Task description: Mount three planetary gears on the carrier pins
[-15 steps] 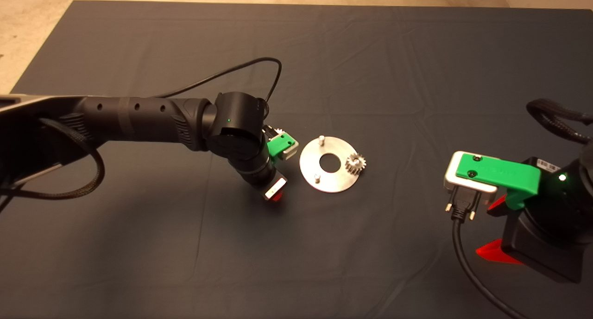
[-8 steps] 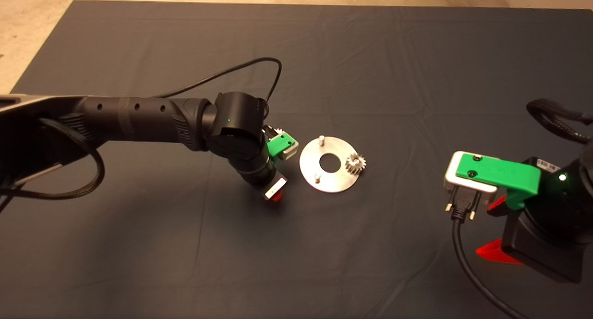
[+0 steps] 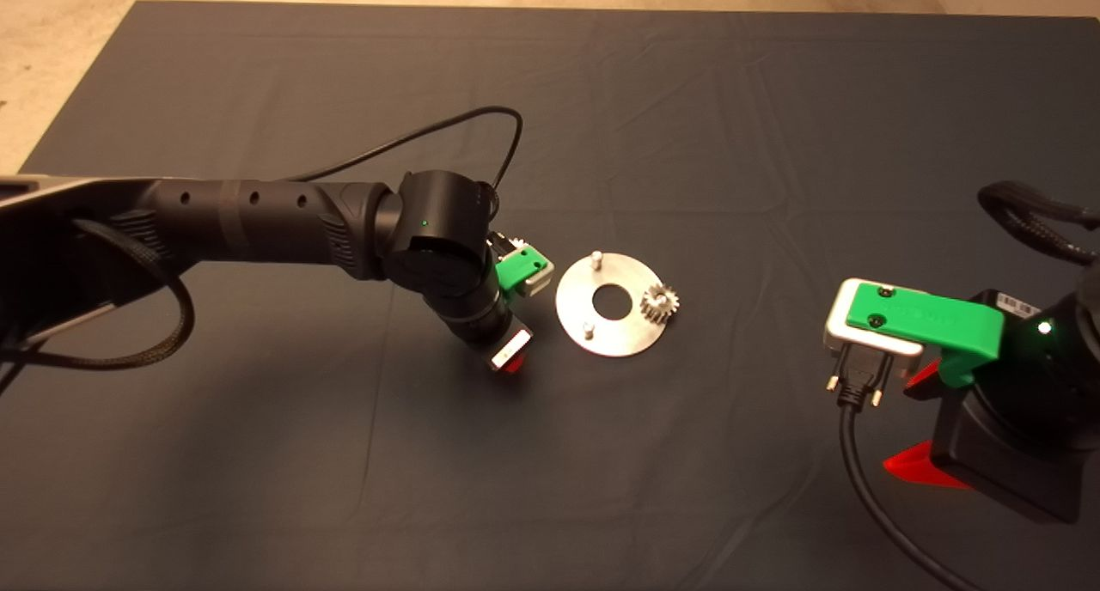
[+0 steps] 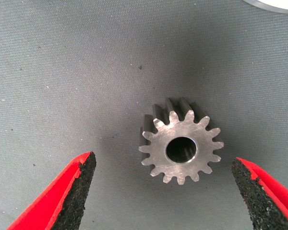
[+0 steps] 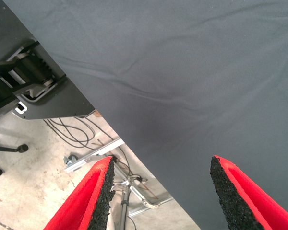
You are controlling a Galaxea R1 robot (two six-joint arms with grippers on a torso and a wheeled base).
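- Nothing moved since the earlier frames. Head view: we see left tool (image 3: 513,361) beside disc (image 3: 611,304); one gear (image 3: 660,302) is seated, two pins (image 3: 595,259) are bare.
- Left wrist: tool open, straddling a loose gear (image 4: 181,146) on the table (image 4: 62,72); an off-centre close may flick it away.
- Right wrist: right tool (image 5: 159,196) parked, open, over the table's edge.

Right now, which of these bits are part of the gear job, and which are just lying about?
Part of the job:
- disc with two bare carrier pins
- gear on the disc
- loose gear on the mat, between the open left claw

Just there:
- dark mat
- right claw, open, parked at the mat's edge
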